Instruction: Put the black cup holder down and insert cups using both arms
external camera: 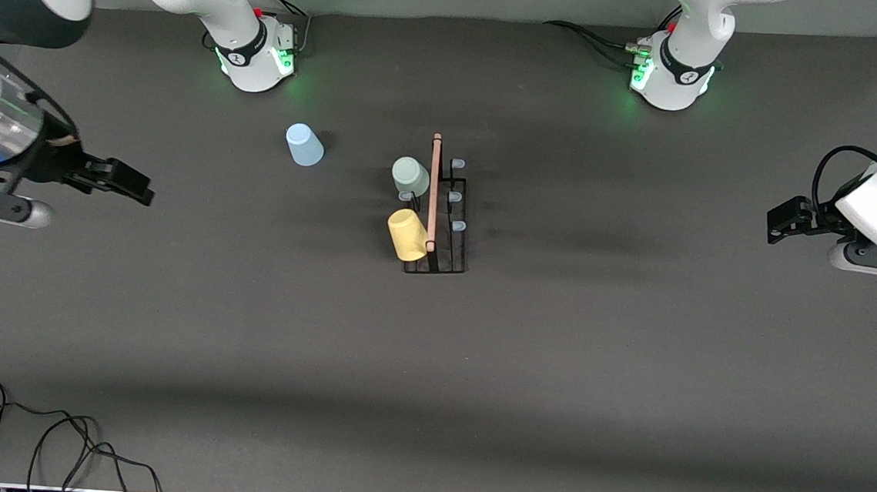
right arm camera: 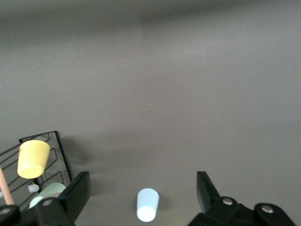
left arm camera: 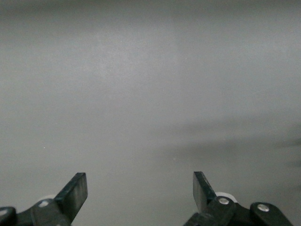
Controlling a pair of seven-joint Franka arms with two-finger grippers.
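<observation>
Black wire cup holder (external camera: 447, 227) sits mid-desk, yellow (external camera: 407, 234) and green (external camera: 410, 176) tumblers pegged; blue plastic tumbler (external camera: 304, 145) loose nearby. Left hand (external camera: 784, 220) and right hand (external camera: 123, 180) both released, left waiting, right moving. Risk: off-centre grasp tips blue tumbler.

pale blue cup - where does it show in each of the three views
Front view: the pale blue cup stands alone on the table, toward the right arm's end from the black cup holder.
Left wrist view: not in it, only bare table.
Right wrist view: the cup shows between the open fingers of the right gripper.
Shared landmark: the yellow cup on the holder, in the front and right wrist views.
</observation>
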